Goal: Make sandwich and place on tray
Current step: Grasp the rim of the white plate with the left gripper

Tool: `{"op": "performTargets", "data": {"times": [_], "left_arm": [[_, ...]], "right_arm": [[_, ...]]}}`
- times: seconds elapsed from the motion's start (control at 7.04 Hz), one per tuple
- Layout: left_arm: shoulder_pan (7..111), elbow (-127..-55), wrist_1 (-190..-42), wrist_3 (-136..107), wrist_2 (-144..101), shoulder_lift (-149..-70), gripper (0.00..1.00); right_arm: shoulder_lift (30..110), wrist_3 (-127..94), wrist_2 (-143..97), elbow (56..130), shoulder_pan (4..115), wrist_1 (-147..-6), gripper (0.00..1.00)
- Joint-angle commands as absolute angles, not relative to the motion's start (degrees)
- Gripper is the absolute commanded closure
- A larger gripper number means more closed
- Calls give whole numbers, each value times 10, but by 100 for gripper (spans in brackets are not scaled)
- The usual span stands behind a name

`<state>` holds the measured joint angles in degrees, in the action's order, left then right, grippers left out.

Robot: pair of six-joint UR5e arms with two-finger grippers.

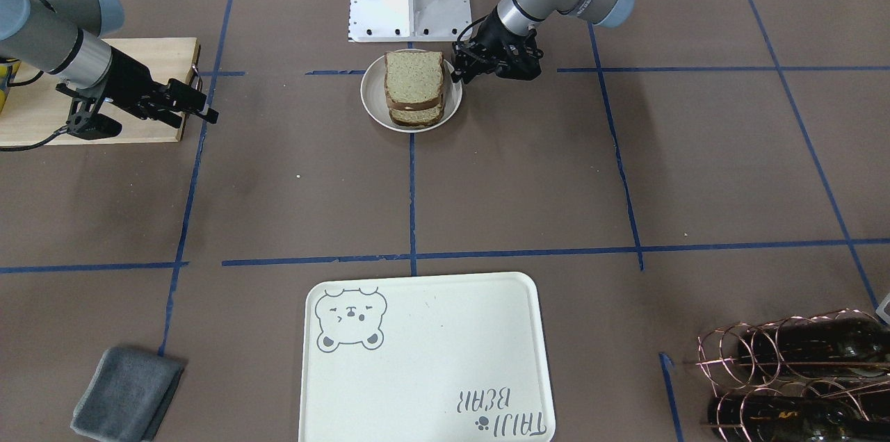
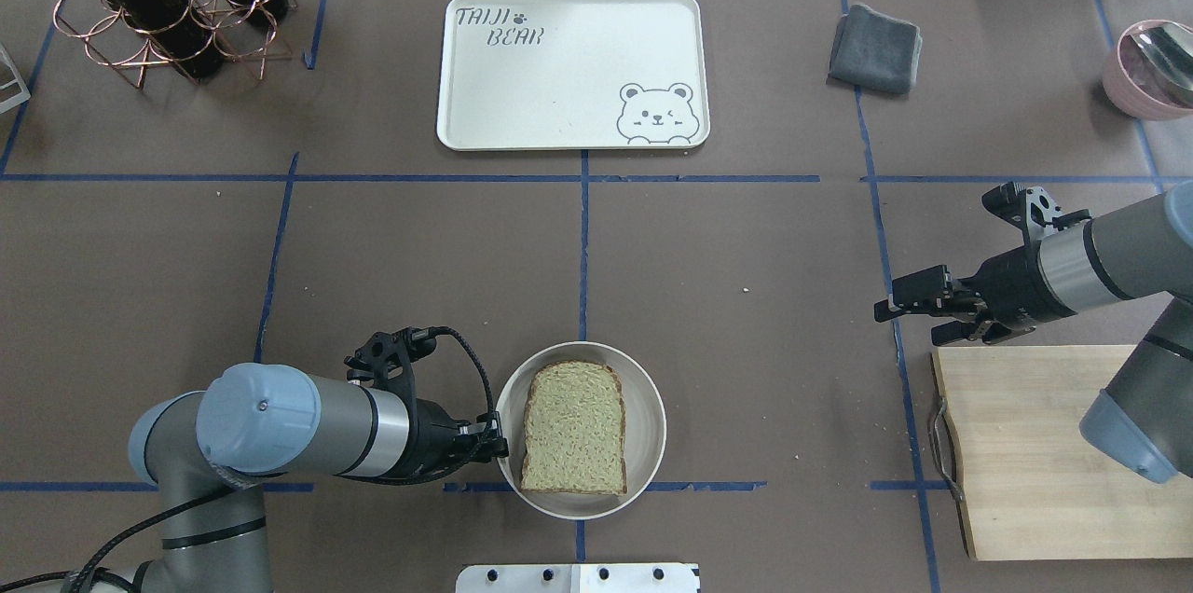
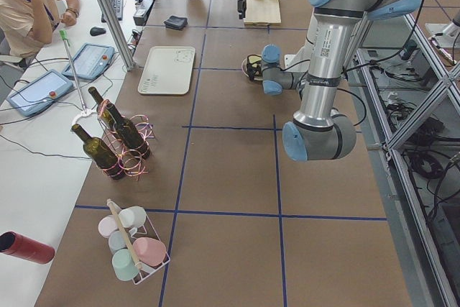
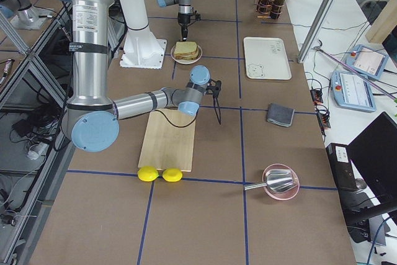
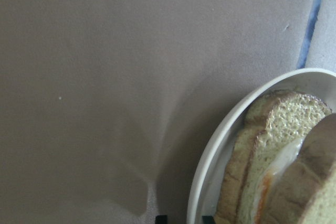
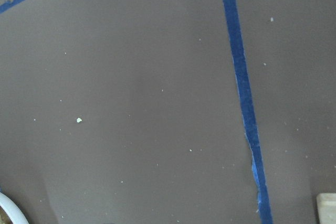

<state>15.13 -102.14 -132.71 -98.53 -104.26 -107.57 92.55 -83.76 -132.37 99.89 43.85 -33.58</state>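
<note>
The sandwich (image 2: 573,425), two tan bread slices with white egg and orange yolk between them (image 5: 278,150), lies on a small round whitish plate (image 2: 652,406) near the robot's base. My left gripper (image 2: 499,448) is at the plate's left rim. In the left wrist view its fingertips (image 5: 160,217) stand narrowly on either side of the rim (image 5: 210,171), not yet shut on it. The plate rests on the table. My right gripper (image 2: 899,313) is open and empty, over the table beside the cutting board. The cream bear tray (image 2: 559,89) lies empty at the far middle.
A wooden cutting board (image 2: 1035,453) lies at the near right under my right arm. A folded grey cloth (image 2: 876,49) is to the right of the tray, a wire rack with wine bottles (image 2: 158,6) is at the far left, and a pink bowl (image 2: 1151,66) is at the far right.
</note>
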Motion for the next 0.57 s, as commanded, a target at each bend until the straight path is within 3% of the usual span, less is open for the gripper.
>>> {"op": "performTargets", "data": {"times": [0.0, 0.43], "left_arm": [[151, -1013, -1327, -985, -1042, -1084, 71], [151, -1008, -1327, -985, -1042, -1084, 76]], "right_arm": [[925, -835, -1324, 997, 439, -336, 0], [925, -835, -1323, 997, 438, -336, 0]]}}
